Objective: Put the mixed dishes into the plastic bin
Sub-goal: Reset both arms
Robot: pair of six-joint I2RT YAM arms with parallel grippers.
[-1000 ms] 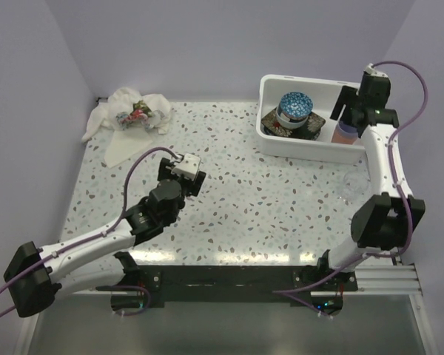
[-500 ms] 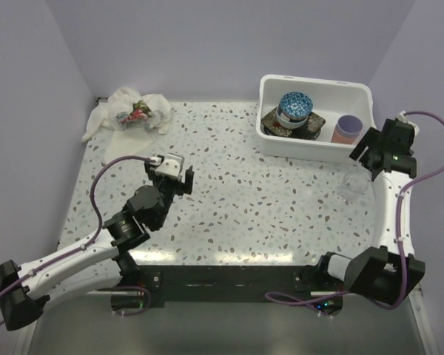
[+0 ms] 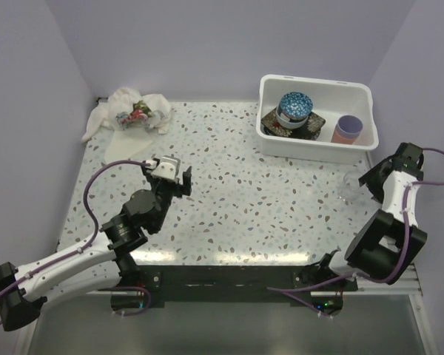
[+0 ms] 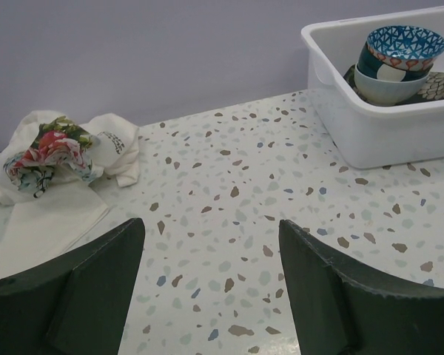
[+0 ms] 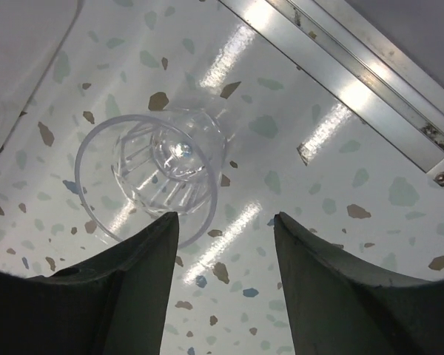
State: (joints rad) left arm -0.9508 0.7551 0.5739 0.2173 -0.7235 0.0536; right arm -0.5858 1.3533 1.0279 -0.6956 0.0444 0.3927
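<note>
The left fingers (image 4: 96,288) stand apart over the table (image 3: 244,200), holding nothing. The right fingers (image 5: 133,281) are apart too (nothing between them), above a clear cup (image 5: 152,174) standing just beside the plastic bin (image 3: 311,151). The bin holds stacked bowls (image 3: 294,107) on a dark plate (image 3: 313,124), with a purple cup (image 3: 348,129) beside them. A cloth (image 3: 133,115) lies at the far left.

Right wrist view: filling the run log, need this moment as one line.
right gripper open by clear glass, no grip | left gripper open, empty | plastic bin holds stacked bowls, purple cup

Likely lab, lilac booth walls (image 3: 207,44), terrazzo table (image 3: 266,200)
</note>
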